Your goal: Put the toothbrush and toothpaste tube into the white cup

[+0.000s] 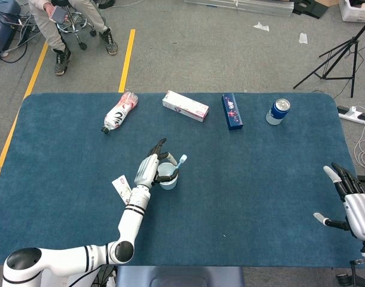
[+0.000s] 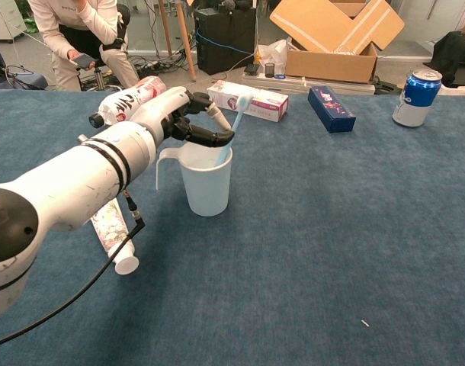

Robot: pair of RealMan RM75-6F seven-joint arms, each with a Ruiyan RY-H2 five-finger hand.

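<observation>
1. Toothpaste tube: white with printed pattern and white cap, lying flat on the surface, just left of the white cup and under the left forearm. In the head view it shows beside the left wrist.
2. Left robot hand: over the rim of the white cup, dark fingertips pinching the toothbrush.
3. Toothbrush: pale blue handle, white head uppermost, leaning to the right; lower end inside the cup.
4. White cup: upright, translucent white, handle on its left side, standing left of the surface's centre.
5. Right robot hand: at the right edge of the surface, fingers spread wide, holding nothing.
6. Surface: dark blue cloth. Along the far side, left to right: a bottle on its side, a white box, a dark blue box, an upright blue can.
7. Room: grey floor with a yellow line; a seated person far left; a black tripod far right; an open cardboard box behind.
</observation>
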